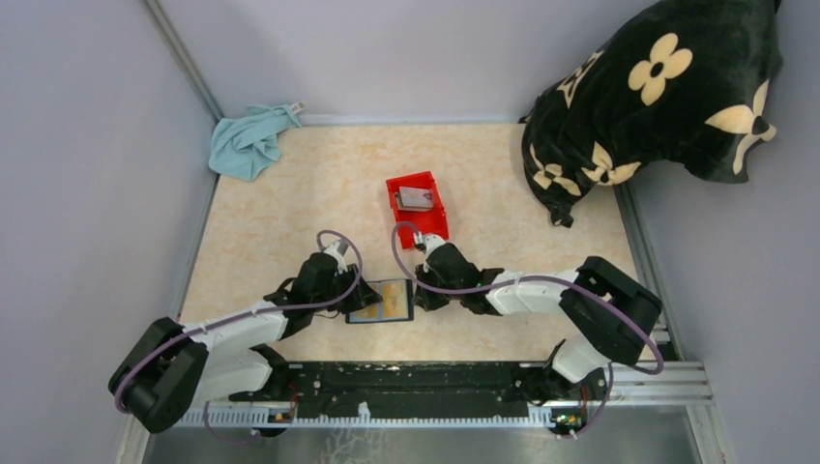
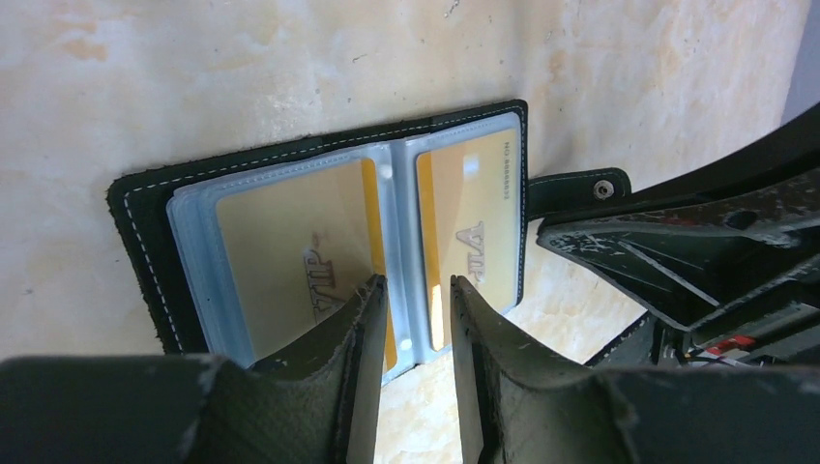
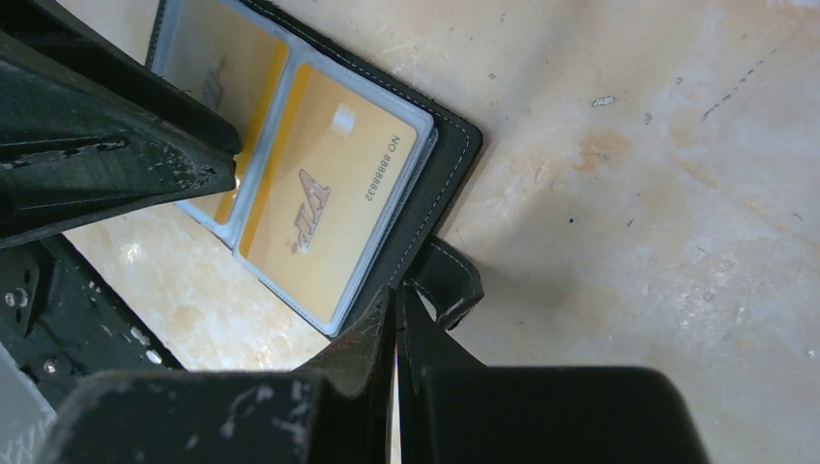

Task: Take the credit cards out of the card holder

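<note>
Nearest, a black rail (image 1: 435, 382) carries both arm bases at the table's (image 1: 290, 193) edge. Just beyond it the holder (image 2: 145, 208) lies open and flat on the mottled cream, stone-look table. It is black stitched leather with a bluish clear plastic sleeve insert. Two glossy gold cards (image 2: 280, 242) sit side by side in the sleeves, each printed with slanted lettering, and the right one also has a row of digits. The left claw (image 2: 416, 285) comes in over the holder from its left side, released. Its scuffed dark fingers (image 2: 363, 319) stand apart on either side of the sleeves' middle seam, and one tip lies against the left card's sleeve. The right claw (image 3: 396, 295) is clenched, with its fingers pressed together, and its tip is at the holder's right edge beside the snap tab (image 3: 450, 280). Whether it pinches the leather I cannot tell. Both claws crowd the holder from opposite sides and the left one hides part of its far edge. Beyond the holder, slightly right, stands a small red plastic bin (image 1: 430, 227) with a flat grey card (image 1: 417, 198) inside. Far beyond the holder, in the left corner, lies a crumpled light blue cloth (image 1: 249, 140). At far right slumps a plush black cushion (image 1: 658, 97) patterned with cream flowers.
</note>
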Controlling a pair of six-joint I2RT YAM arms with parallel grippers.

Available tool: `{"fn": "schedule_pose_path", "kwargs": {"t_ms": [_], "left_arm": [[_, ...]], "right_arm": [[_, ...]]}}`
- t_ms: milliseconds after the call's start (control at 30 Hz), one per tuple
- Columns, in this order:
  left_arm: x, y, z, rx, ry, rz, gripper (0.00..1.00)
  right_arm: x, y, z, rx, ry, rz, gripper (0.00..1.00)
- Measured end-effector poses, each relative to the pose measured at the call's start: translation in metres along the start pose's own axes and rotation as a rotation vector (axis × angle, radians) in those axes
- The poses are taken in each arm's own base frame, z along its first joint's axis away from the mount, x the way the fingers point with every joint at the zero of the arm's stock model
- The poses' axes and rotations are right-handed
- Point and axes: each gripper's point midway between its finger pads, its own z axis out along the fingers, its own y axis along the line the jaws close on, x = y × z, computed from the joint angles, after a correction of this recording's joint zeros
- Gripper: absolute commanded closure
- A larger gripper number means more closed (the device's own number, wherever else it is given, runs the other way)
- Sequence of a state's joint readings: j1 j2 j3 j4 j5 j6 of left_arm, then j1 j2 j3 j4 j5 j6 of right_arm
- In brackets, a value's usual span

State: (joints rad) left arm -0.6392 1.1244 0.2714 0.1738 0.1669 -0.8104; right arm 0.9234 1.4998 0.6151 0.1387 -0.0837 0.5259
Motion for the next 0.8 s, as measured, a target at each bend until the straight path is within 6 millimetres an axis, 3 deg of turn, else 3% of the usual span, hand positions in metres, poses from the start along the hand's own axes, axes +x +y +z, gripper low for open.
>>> {"fn": "schedule_pose_path", "kwargs": {"t_ms": [300, 800], "left_arm": [[-0.001, 0.000, 0.004, 0.010, -0.014, 0.002, 0.62], [0.001, -0.002, 0.007, 0.045, -0.017, -0.001, 0.62]], "right_arm": [[0.008, 0.000, 0.010, -0.012, 0.023, 0.010, 1.00], [0.006, 0.013, 0.020, -0.056, -0.003, 0.015, 1.00]]}}
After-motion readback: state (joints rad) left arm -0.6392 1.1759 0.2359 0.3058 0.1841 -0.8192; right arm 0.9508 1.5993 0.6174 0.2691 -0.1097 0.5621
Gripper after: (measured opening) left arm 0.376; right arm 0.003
